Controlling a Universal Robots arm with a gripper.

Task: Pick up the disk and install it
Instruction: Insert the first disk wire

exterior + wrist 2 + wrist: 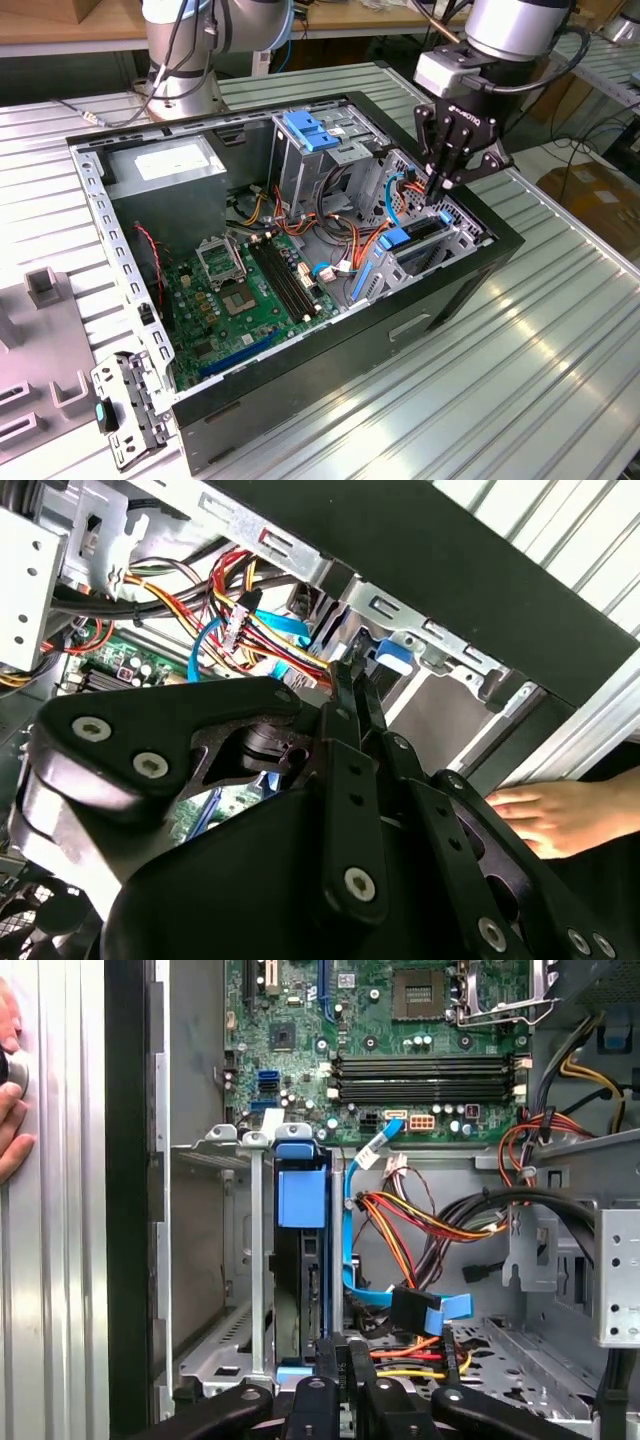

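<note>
The disk [424,238] stands on edge inside the low metal bay at the exterior view's right end of the open computer case, its blue rail facing up. In the first wrist view the disk [300,1280] sits in that bay under a blue tab. My gripper [437,188] hangs just above the bay's far end, fingers nearly shut with something thin between them. In the second wrist view my gripper [355,672] has its tips beside a blue tab. In the first wrist view my gripper [344,1348] is at the disk's end.
The case holds a green motherboard [255,285], bundled cables [420,1220], a tall cage with a blue latch [310,130] and a grey box [165,165]. A person's hand [560,815] rests outside the case wall. A loose bracket [125,400] lies on the table.
</note>
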